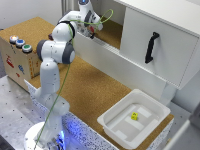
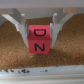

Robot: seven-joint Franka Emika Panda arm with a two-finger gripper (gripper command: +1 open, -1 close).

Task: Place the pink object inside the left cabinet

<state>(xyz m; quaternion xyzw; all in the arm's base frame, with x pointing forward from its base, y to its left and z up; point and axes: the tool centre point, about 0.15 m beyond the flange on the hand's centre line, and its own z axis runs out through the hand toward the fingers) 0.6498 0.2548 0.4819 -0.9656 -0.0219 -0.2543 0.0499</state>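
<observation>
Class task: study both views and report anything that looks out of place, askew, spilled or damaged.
Nothing stands out. The tool holds the pink block squarely over the cork floor of the open cabinet compartment. The small yellow piece lies alone in the white tray. Nothing looks spilled or broken.

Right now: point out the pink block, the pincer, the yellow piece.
pink block (image 2: 40, 39), wrist view, front face.
pincer (image 2: 39, 31), wrist view, midway between its fingertips.
yellow piece (image 1: 134, 116), exterior view, its middle.

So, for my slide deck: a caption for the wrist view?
Fingers grip a pink block lettered D and N above the cabinet's cork floor.
</observation>
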